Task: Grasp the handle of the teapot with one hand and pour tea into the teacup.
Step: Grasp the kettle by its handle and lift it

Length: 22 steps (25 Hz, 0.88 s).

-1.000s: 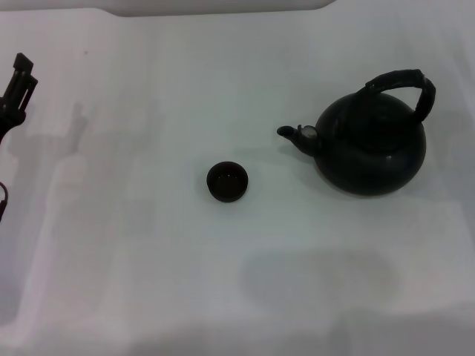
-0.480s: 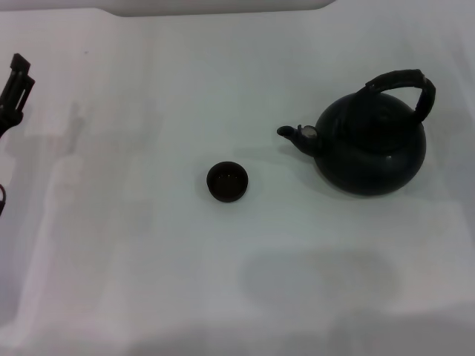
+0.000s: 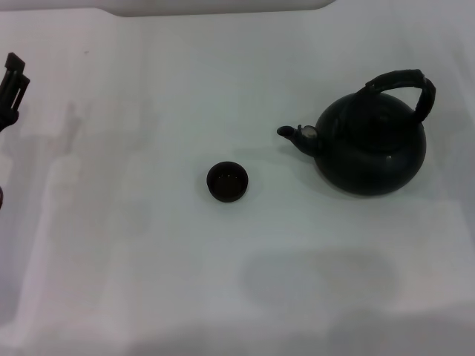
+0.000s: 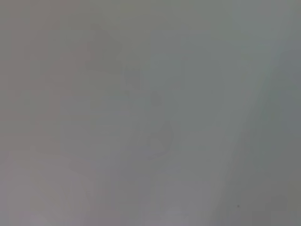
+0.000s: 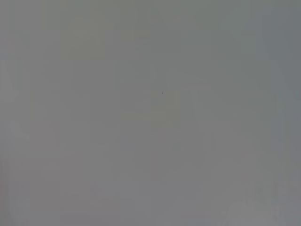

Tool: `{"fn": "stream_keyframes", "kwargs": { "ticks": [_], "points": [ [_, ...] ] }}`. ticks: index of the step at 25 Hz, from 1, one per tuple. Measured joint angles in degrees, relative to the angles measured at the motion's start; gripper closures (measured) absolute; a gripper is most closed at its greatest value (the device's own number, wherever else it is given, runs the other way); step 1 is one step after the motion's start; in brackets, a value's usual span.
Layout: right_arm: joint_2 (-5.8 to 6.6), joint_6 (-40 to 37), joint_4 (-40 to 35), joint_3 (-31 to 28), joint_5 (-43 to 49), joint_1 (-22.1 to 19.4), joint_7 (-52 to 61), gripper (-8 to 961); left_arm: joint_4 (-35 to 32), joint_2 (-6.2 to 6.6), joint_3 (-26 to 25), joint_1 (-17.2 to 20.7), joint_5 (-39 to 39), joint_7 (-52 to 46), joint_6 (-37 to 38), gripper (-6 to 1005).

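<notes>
On the right half of the white worktop the teapot sits upright, its short spout aimed toward the robot's left and its lid seated on top. The handle arches over the body, standing up and leaning slightly toward the far right, with nothing touching it. What the pot holds cannot be seen, since the lid covers the opening.

The teacup stands upright near the middle of the worktop, left of the spout and a little nearer the robot, well apart from the pot. Its bowl looks dark inside with a faint glint; whether any liquid lies in it cannot be told.

Bare white surface runs between cup and spout, and wide bare surface spreads to the left of the cup and along the near edge. The teapot stands nearer the right border of the head view, with a strip of worktop past it. A pale raised rim crosses the far edge at the top of the head view.

The left end effector shows only partly at the far left border of the head view, well apart from both vessels and holding nothing; how far its fingers are spread cannot be told. The right end effector appears in no view. Both wrist views show only plain grey surface.
</notes>
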<state>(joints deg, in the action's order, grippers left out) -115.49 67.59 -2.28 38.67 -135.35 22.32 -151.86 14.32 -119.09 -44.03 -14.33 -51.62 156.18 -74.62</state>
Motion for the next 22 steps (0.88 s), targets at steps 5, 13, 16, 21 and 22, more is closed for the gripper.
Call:
{"fn": "stream_keyframes", "kwargs": {
  "ticks": [5, 13, 16, 21, 22],
  "points": [
    [0.00, 0.06, 0.00, 0.00, 0.00, 0.01, 0.58, 215, 0.00, 0.00, 0.00, -0.08, 0.00, 0.00, 0.00, 151],
    [0.08, 0.00, -0.32, 0.00, 0.02, -0.09, 2.98, 215, 0.00, 0.00, 0.00, -0.16, 0.01, 0.00, 0.00, 151],
    [0.09, -0.02, -0.31, 0.14, 0.21, -0.24, 2.98, 215, 0.00, 0.00, 0.00, -0.17, -0.08, 0.00, -0.02, 151],
    [0.14, 0.11, -0.86, 1.02, 0.59, -0.30, 5.20, 216, -0.44, 0.00, 0.00, -0.10, -1.69, 0.00, -0.03, 151],
    [0.19, 0.14, -1.18, 1.57, 0.66, -0.45, 6.07, 216, -0.58, 0.00, 0.00, -0.05, -1.98, 0.00, -0.03, 151]
  ]
}}
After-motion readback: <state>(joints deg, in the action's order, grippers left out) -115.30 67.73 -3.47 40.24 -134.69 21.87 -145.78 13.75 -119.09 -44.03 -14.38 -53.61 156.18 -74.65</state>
